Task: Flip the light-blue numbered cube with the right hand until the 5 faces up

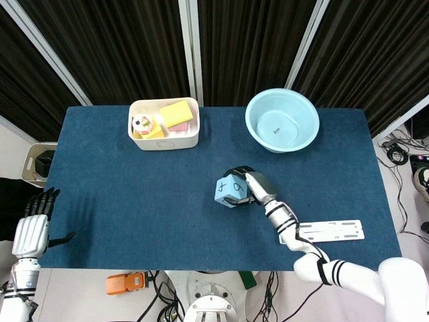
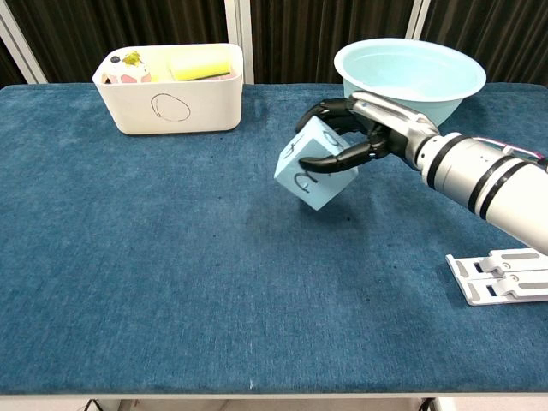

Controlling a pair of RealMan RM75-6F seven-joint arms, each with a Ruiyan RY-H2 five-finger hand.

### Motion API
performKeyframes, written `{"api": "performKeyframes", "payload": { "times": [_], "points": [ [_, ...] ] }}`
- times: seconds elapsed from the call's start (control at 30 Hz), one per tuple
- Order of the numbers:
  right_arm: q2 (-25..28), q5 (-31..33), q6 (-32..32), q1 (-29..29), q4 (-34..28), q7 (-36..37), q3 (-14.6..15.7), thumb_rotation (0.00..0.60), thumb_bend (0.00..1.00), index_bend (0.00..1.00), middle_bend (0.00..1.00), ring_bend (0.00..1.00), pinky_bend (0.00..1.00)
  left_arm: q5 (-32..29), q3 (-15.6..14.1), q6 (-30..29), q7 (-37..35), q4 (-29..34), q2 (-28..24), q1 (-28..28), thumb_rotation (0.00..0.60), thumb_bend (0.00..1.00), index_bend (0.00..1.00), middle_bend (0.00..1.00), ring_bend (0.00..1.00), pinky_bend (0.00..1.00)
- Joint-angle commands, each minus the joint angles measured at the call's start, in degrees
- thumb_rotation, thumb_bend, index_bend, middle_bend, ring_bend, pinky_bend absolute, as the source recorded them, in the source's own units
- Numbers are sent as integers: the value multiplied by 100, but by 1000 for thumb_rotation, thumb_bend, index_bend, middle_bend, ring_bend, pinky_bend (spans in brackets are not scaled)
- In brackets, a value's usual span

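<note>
Now mid-flip: right hand (image 2: 364, 137) grips the light-blue cube (image 2: 316, 163), fingers wrapped over it, cube tilted and apparently lifted off the blue table (image 2: 154, 282) near centre. Top digit unclear. Next likely needs setting down. Left hand (image 1: 30, 231) idle, fingers apart.

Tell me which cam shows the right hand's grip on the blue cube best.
Chest view. It catches the right hand side-on, fingers wrapped over the tilted light-blue cube, whose lower corner looks clear of the table. Head view looks down on the cube: its marked faces show, but the hand is mostly seen from behind.
</note>
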State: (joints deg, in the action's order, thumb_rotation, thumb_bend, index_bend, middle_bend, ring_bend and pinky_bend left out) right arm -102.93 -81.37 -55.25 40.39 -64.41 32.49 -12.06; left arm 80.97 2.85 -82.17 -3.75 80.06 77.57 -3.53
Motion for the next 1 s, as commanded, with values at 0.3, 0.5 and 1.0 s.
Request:
{"api": "performKeyframes", "payload": {
  "times": [0.3,0.5,1.0],
  "points": [
    [-1088,-985,-840,89,2614,2498,557,514,330,529,440,244,146,-39,16,67,138,137,-57,-41,600,11,12,0,0,0],
    [-1108,-1009,-992,19,2893,2688,686,512,295,436,437,191,95,-54,15,99,151,158,-70,-53,600,10,13,0,0,0],
    [14,-1086,-917,-197,1653,1617,1088,509,262,0,84,0,0,-36,5,88,89,114,-64,-51,600,10,13,0,0,0]
  ]
}}
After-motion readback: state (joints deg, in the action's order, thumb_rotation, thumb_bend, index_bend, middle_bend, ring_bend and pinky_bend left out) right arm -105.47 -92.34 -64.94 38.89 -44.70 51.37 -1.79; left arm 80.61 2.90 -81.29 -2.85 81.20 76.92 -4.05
